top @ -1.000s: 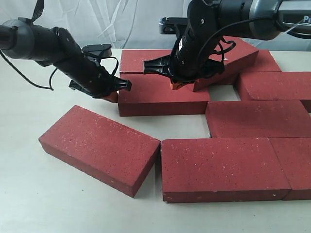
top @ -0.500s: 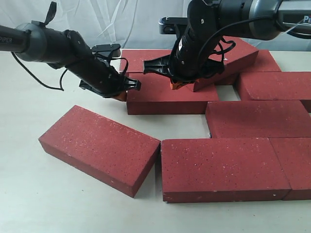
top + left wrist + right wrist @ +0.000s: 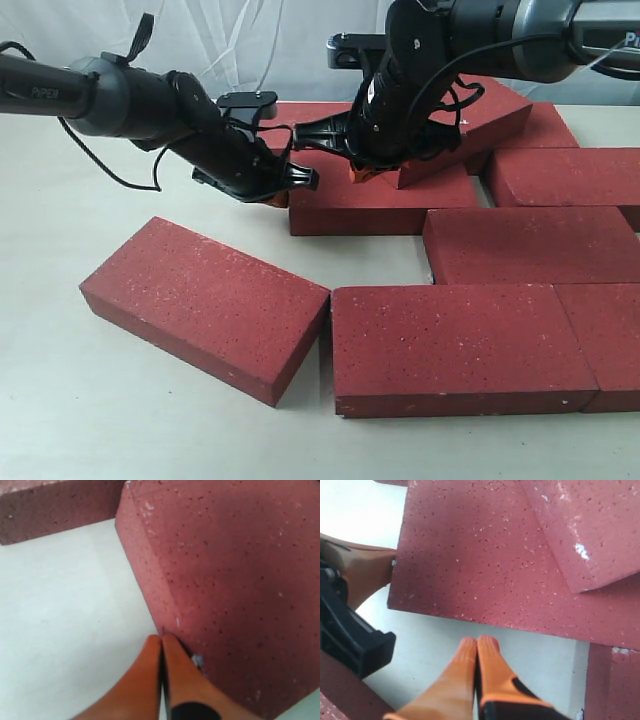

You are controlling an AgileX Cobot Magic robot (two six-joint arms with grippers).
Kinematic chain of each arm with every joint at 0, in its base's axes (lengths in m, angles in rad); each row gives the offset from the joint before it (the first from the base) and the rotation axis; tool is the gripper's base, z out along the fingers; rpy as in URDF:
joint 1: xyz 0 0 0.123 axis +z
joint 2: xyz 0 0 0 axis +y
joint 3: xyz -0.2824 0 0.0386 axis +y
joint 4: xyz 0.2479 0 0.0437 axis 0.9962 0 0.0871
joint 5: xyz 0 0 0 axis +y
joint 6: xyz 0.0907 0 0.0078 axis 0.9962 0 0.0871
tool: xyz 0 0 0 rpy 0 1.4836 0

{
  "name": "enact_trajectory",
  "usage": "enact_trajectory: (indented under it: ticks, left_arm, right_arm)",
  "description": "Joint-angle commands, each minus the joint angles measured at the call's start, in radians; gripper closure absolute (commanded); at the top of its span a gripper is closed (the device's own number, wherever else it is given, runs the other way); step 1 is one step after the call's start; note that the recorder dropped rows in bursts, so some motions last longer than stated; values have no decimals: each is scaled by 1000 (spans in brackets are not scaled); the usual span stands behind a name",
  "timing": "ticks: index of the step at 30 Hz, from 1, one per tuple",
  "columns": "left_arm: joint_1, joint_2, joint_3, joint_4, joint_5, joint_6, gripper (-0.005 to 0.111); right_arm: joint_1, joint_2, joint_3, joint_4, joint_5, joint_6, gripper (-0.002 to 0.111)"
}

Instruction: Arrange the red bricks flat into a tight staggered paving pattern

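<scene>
Several dark-red bricks lie on the pale table. My left gripper [image 3: 277, 194] is shut, its orange tips [image 3: 161, 639] pressed against the left end face of the middle brick [image 3: 380, 203] [image 3: 230, 575]. My right gripper [image 3: 362, 175] [image 3: 479, 641] is also shut and holds nothing. It hangs at that brick's near edge, over a strip of bare table. A tilted brick [image 3: 470, 125] [image 3: 590, 525] leans on the middle brick's far right corner. One loose brick [image 3: 205, 305] lies askew at the front left.
Flat bricks sit at right [image 3: 570, 175], centre right [image 3: 530, 245], front [image 3: 450, 345] and front right [image 3: 610, 340]. Another lies at the back [image 3: 290, 120], behind the arms. A narrow gap separates the askew brick from the front one. Bare table spreads to the left [image 3: 60, 240].
My left gripper has moved right, sliding the middle brick with it, and the gap at that brick's right end has closed. The right arm has stayed put.
</scene>
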Motion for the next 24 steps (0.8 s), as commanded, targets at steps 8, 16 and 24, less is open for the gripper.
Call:
enact_trajectory:
  ticks: [8, 16, 24]
  left_arm:
    - [-33, 3, -5, -72, -52, 3, 107]
    - [35, 3, -5, -58, 42, 3, 107]
    - [88, -3, -5, -15, 163, -8, 107]
  right_arm:
    - [-5, -15, -8, -6, 19, -44, 109]
    - [-153, -71, 11, 206, 115, -254, 109]
    - [-353, -149, 105, 248, 147, -382, 109]
